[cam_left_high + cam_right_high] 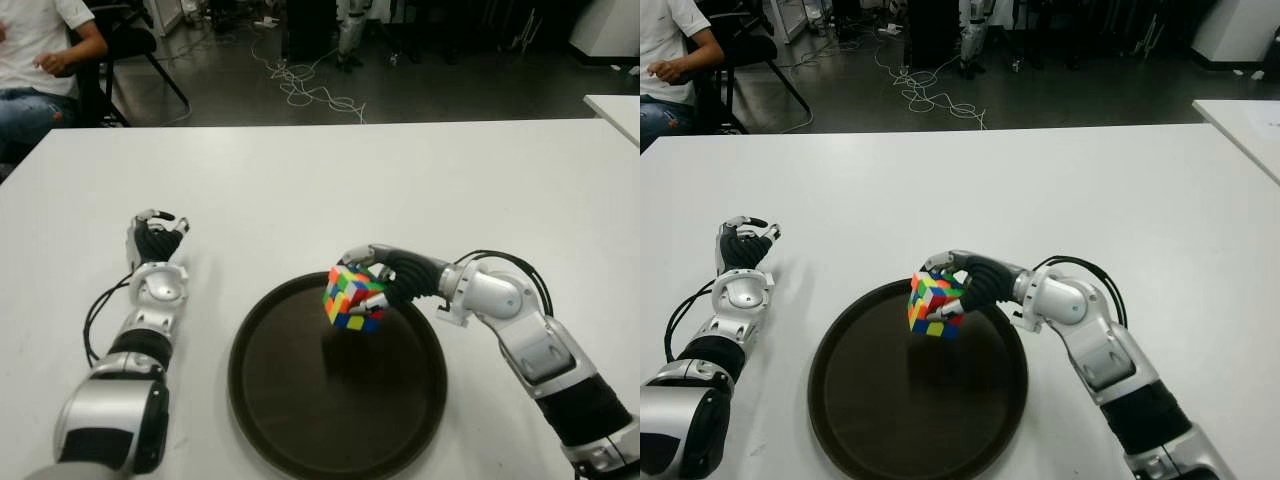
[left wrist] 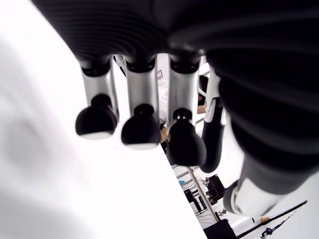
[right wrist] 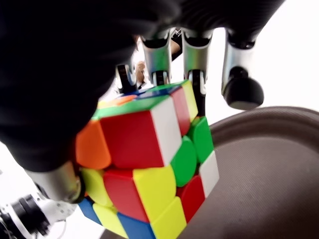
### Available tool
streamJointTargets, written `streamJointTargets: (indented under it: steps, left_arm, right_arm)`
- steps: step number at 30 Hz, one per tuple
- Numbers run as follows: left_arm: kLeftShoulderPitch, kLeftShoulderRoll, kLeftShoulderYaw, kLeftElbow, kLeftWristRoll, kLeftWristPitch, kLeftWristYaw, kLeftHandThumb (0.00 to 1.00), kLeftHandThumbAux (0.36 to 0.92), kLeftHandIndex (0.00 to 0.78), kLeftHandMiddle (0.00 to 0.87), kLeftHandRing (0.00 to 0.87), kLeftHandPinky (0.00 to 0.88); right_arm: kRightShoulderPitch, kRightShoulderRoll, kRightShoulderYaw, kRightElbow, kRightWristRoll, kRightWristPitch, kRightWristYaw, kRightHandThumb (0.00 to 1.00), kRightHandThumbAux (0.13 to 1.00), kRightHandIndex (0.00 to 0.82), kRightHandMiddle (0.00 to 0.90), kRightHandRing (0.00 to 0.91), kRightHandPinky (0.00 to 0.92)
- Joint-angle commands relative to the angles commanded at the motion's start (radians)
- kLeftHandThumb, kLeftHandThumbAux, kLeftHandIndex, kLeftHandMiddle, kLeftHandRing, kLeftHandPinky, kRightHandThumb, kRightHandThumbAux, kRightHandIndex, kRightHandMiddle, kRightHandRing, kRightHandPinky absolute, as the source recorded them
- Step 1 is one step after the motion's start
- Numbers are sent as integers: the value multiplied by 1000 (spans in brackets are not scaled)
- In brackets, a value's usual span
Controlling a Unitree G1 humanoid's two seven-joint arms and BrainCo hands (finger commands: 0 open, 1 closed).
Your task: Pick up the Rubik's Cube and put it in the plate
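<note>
Right hand (image 1: pixel 375 272): positioned over the far rim of the plate (image 1: pixel 260 390), forearm reaching in from the right side of the table (image 1: pixel 330 190). Fingers clamped on the Rubik's Cube (image 1: pixel 352 298) — in the right wrist view, cube (image 3: pixel 149 164) pressed against the palm, fingers (image 3: pixel 192 64) wrapped over its top edge, one fingertip standing clear of the cube beside it. Cube tilted, one corner pointing down, yellow, red, green, orange, blue and white facelets showing.

Rubik's Cube location: held in the air above the plate's far portion, not touching the plate surface; dark shadow visible on the plate directly below it.

Plate: round, dark brown, raised rim, flat on the white table near the front edge, between the two arms.

Left hand (image 1: pixel 157 238): to the left of the plate, well apart from it, forearm running back toward the front edge with a black cable looped beside it. Fingers curled inward, grasping nothing — in the left wrist view, three rounded black fingertips (image 2: pixel 141 130) and the thumb bent toward the palm above the white tabletop. Contact with the table not determinable.

Background: dark floor beyond the table's far edge with loose white cables (image 1: pixel 310 85); seated person (image 1: pixel 35 50) in a white shirt and jeans at the far left; corner of a second white table (image 1: pixel 618 110) at the right.
</note>
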Motion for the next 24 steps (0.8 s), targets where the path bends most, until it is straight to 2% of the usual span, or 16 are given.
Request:
streamJointTargets:
  steps: [10,18,24]
  left_arm:
    - [0,1,2,2,-1,-2,-3,710,704,442,829,822,815]
    - [0,2,-5,2,6,2,4,710,704,442,826,816,805]
    - [0,2,-6,2,8,6,11,711,703,443,826,821,813]
  right_arm:
    - [2,-10,9,-27,-33,9,-1,690,724,438,858,869,875]
    - [0,-20,21,-23,-74,-12,-9,689,724,438,851,865,872]
    - [3,-20,21,-7,-72,-56,-14,687,725,438,845,861,870]
